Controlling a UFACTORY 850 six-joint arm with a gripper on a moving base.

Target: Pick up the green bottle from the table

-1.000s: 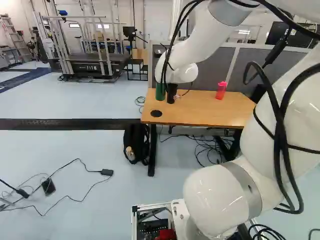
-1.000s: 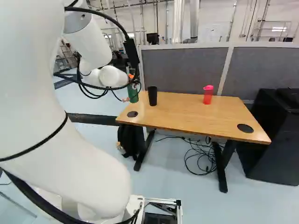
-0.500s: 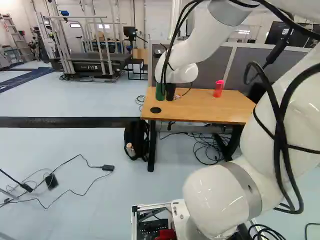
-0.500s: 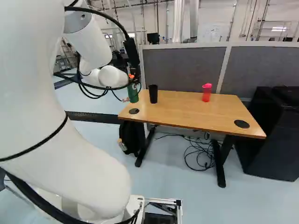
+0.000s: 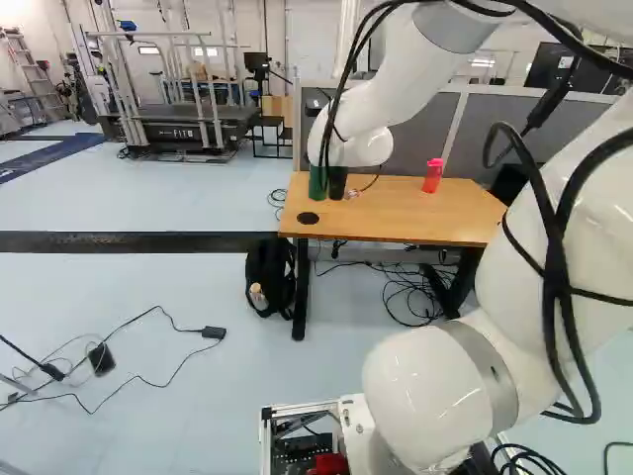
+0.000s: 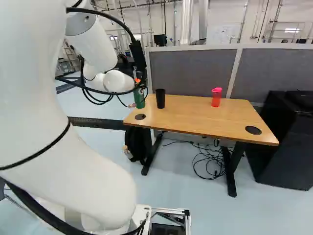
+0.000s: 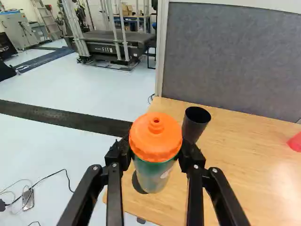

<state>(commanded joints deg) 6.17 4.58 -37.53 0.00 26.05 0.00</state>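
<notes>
The green bottle (image 7: 154,175) with its orange cap (image 7: 155,136) stands upright between the fingers of my gripper (image 7: 154,155), which is shut on it from two sides. In the right base view the bottle (image 6: 139,99) is over the left end of the wooden table (image 6: 210,115). Whether its bottom touches the tabletop I cannot tell. The white wrist and the cables mostly hide the gripper in both base views.
A black cup (image 7: 195,123) stands close beside the bottle. Farther along the table is a red bottle (image 6: 216,97). Behind rises a grey partition (image 6: 193,73). A backpack (image 5: 269,277) and cables lie below; a black cabinet (image 6: 288,142) stands beyond the table's right end.
The base has moved a little; table, cup and red bottle have shifted and look slightly farther off. The arm keeps its pose, and the green bottle has stayed with it while the table shifted.
</notes>
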